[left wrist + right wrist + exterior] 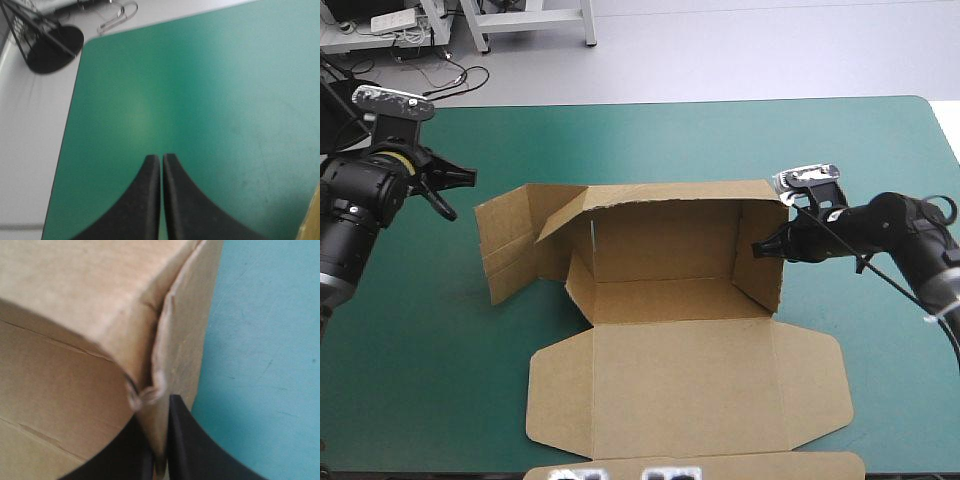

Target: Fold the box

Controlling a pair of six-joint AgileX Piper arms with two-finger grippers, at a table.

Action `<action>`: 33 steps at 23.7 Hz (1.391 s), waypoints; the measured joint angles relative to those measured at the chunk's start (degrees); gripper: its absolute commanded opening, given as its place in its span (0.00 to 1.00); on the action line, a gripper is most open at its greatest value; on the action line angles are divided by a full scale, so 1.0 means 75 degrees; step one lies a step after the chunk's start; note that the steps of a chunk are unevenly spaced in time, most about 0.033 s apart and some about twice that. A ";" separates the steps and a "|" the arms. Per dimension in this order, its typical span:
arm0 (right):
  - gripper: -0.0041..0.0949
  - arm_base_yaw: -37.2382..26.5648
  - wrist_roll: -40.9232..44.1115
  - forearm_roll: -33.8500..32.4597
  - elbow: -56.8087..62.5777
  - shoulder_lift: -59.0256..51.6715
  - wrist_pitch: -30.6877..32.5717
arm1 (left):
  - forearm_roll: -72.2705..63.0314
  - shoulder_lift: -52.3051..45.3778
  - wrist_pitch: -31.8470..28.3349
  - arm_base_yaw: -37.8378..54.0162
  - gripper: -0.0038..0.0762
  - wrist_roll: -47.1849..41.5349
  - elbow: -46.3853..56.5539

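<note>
Box (670, 370) at middle of bench (720, 140), back and right walls raised, lid flat toward near edge. Right pincer (758, 248) clenched on right wall's top edge. Left pincer (161, 165) clenched empty over teal-green cover (225, 100).

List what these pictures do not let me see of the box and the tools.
- High view: the box, nearest flap cut off at the bottom edge.
- Left wrist view: past the left tool, only a brown sliver of it, cut off.
- Right wrist view: blurred board hides part of the right tool.
</note>
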 measured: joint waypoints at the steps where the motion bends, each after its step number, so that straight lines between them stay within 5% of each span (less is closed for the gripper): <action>1: 0.05 0.0093 0.0275 -0.0075 -0.0264 0.0233 0.0106 | -0.0184 0.0000 0.0225 0.0198 0.05 0.0133 0.0000; 6: 0.12 0.0177 0.1034 -0.0264 -0.1433 0.1367 0.0384 | -0.0807 -0.0070 0.0877 0.0589 0.05 0.0555 0.0000; 13: 0.46 0.0213 0.1383 -0.0306 -0.2563 0.3082 0.0457 | -0.1368 -0.0254 0.1045 0.0588 0.05 0.0833 0.0000; 18: 0.46 0.0245 0.1409 -0.0556 -0.3522 0.3215 0.0780 | -0.1414 -0.0254 0.1204 0.0588 0.05 0.0960 0.0000; 24: 0.46 0.0254 0.1776 -0.1390 -0.4996 0.2262 0.2420 | -0.1423 -0.0254 0.1240 0.0588 0.05 0.0976 0.0000; 33: 0.46 0.0256 0.2219 -0.1547 -0.4034 0.1814 0.2781 | -0.1423 -0.0254 0.1596 0.0588 0.05 0.0976 0.0000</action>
